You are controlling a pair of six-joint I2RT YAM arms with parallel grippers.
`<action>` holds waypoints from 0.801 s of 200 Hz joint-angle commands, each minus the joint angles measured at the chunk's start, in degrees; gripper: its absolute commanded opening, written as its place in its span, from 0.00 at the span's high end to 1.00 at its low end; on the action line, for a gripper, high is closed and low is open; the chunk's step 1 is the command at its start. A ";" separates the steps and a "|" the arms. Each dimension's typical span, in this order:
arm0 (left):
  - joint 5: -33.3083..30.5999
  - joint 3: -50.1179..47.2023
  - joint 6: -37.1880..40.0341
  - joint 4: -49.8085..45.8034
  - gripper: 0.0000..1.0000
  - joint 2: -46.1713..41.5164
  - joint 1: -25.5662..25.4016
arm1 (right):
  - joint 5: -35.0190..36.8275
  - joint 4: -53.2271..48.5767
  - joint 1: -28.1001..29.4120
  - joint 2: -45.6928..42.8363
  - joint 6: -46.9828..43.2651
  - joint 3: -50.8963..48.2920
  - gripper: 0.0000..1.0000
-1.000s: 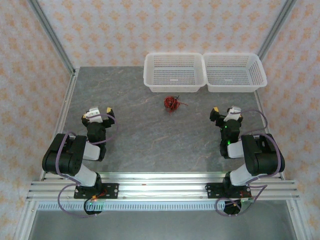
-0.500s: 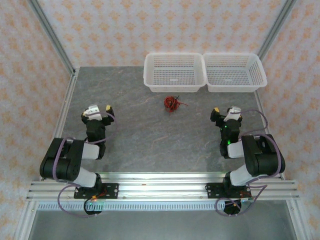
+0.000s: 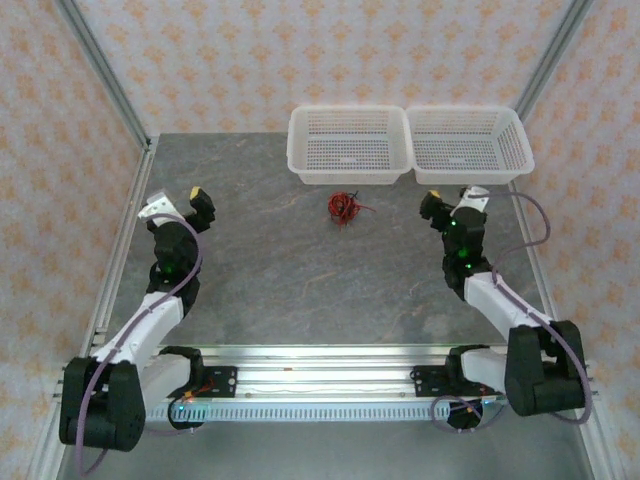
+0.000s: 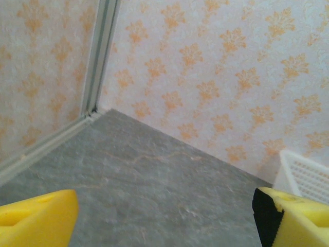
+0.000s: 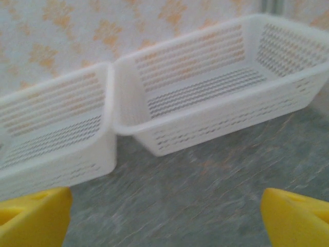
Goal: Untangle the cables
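Cables (image 3: 345, 208), a clump on the counter (image 3: 300, 270), lie left of the right fingers (image 3: 432, 203) (the nearer pair); left fingers (image 3: 201, 203) farther; both pairs gape wide, empty.

Brightness: bright, even, diffuse light across the desk (image 3: 300, 270).
Shadows: faint and short, along the near edge of the white baskets (image 3: 405, 145) at 12 o'clock.
Glare: pale sheen on the metal rail (image 3: 320, 372) at 6 o'clock.
Blur: right wrist view smeared throughout, basket holes running together.
Focus: left pincer (image 4: 164, 221) pads (image 4: 36, 216) soft at 7 and 4 o'clock; wallpaper (image 4: 216, 77) crisper.
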 commanded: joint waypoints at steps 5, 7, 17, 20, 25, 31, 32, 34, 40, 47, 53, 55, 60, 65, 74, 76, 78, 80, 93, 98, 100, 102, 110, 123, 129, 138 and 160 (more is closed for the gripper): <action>3.51 1.80 -9.54 -12.07 0.11 -3.40 -2.00 | 0.26 -18.77 6.61 -1.78 3.84 6.60 0.06; 3.70 1.97 -9.96 -12.56 0.11 -3.52 -2.24 | 0.33 -19.61 7.30 -1.63 4.14 7.16 0.06; 4.90 3.02 -11.12 -15.47 0.11 -3.84 -3.33 | -0.55 -23.15 10.33 -0.51 5.67 9.78 0.06; 5.32 3.36 -11.34 -16.05 0.11 -3.82 -3.89 | -0.99 -23.97 11.19 -0.05 6.11 10.50 0.06; 5.60 3.77 -11.63 -17.03 0.11 -3.69 -4.83 | -1.49 -25.17 12.72 0.75 7.08 11.74 0.06; 5.59 4.57 -12.05 -18.64 0.11 -3.40 -5.94 | -2.00 -26.40 14.44 2.78 8.20 13.25 0.06; 5.57 4.71 -12.11 -18.86 0.11 -3.34 -6.14 | -2.10 -26.58 14.76 3.08 8.46 13.48 0.06; 5.56 4.96 -12.27 -19.23 0.11 -3.26 -6.46 | -2.28 -26.86 15.33 3.63 8.79 13.98 0.06; 5.93 5.69 -12.35 -20.49 0.11 -2.92 -7.58 | -2.85 -27.68 17.06 5.51 9.79 15.56 0.06; 6.46 6.41 -12.52 -21.72 0.11 -2.54 -8.69 | -3.53 -28.27 18.79 8.03 10.63 17.31 0.06; 7.25 7.11 -12.76 -22.86 0.11 -2.18 -9.44 | -3.91 -28.58 20.25 10.44 11.35 19.01 0.06; 7.56 7.32 -12.83 -23.11 0.11 -2.09 -9.59 | -4.07 -28.68 20.72 11.23 11.60 19.49 0.07; 8.46 7.71 -12.96 -23.65 0.11 -1.94 -10.13 | -4.21 -28.86 21.67 13.35 11.93 20.93 0.07; 9.26 7.95 -13.08 -23.97 0.11 -1.89 -10.55 | -4.22 -28.96 22.56 15.43 12.21 22.40 0.07; 10.62 8.36 -13.29 -24.72 0.11 -1.89 -11.18 | -3.87 -29.05 23.94 19.05 12.67 24.99 0.09; 10.82 8.48 -13.42 -24.89 0.11 -1.93 -11.30 | -3.82 -29.05 24.19 19.93 12.72 25.56 0.09; 10.96 8.54 -13.45 -25.06 0.11 -2.01 -11.44 | -3.79 -29.01 24.37 20.74 12.87 26.12 0.09; 11.10 8.62 -13.53 -25.24 0.11 -2.05 -11.56 | -3.78 -29.00 24.52 21.47 12.86 26.65 0.09; 11.38 8.83 -13.66 -26.41 0.11 -2.72 -12.45 | -3.57 -27.79 25.01 25.82 13.25 29.37 0.10; 11.36 9.03 -13.71 -26.98 0.11 -2.95 -12.69 | -3.39 -27.14 25.01 27.17 13.53 30.15 0.10; 11.40 9.00 -13.72 -27.17 0.11 -3.12 -12.78 | -3.17 -26.95 25.01 27.76 13.68 30.45 0.10; 11.39 9.00 -13.68 -27.30 0.11 -3.25 -12.86 | -2.92 -26.77 25.01 28.34 13.79 30.75 0.11; 11.51 9.25 -13.69 -28.07 0.11 -3.74 -13.04 | -1.92 -26.51 25.01 30.53 13.95 32.23 0.11; 11.83 9.48 -13.68 -29.28 0.11 -4.31 -13.26 | -0.52 -26.43 25.01 33.76 14.05 34.69 0.11; 12.05 9.47 -13.53 -29.81 0.11 -4.55 -13.31 | -0.31 -26.37 25.02 35.18 14.00 35.76 0.11; 12.22 9.55 -13.33 -30.44 0.11 -4.83 -13.43 | -0.09 -26.23 25.08 37.02 14.00 37.16 0.11; 12.50 9.50 -13.02 -31.54 0.11 -5.38 -13.56 | -0.08 -25.99 25.02 40.36 14.43 39.99 0.11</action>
